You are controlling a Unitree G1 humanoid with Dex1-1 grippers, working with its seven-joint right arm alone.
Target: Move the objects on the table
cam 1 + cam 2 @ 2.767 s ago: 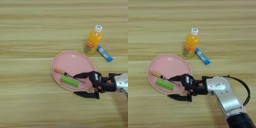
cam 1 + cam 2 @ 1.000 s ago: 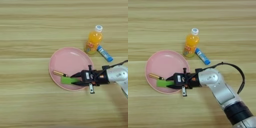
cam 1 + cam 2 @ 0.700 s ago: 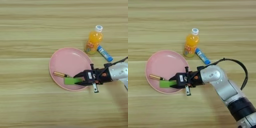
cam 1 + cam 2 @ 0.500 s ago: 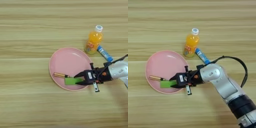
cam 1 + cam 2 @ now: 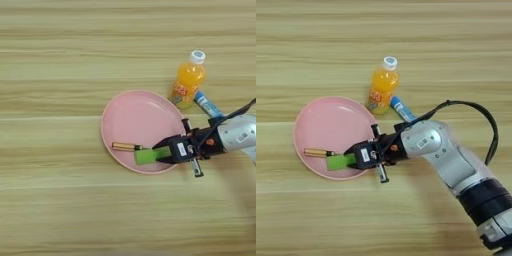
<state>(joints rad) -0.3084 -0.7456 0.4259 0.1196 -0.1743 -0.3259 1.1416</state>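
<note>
Your right gripper [image 5: 162,154], low centre, has its jaws clamped on the small green rectangular block [image 5: 146,156] over the round pink plate [image 5: 131,113]; bottle and tube look untouched, the screwdriver has been shifted.

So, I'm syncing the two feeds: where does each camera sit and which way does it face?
Left eye view: on the head, looking down on the table; of the robot, only the tool and a bit of silver forearm at the right edge.
Right eye view: same head, same downward look, reaching further right; the whole forearm and cable show.
Both share the pink plate, green block, screwdriver, bottle and blue tube.
</note>
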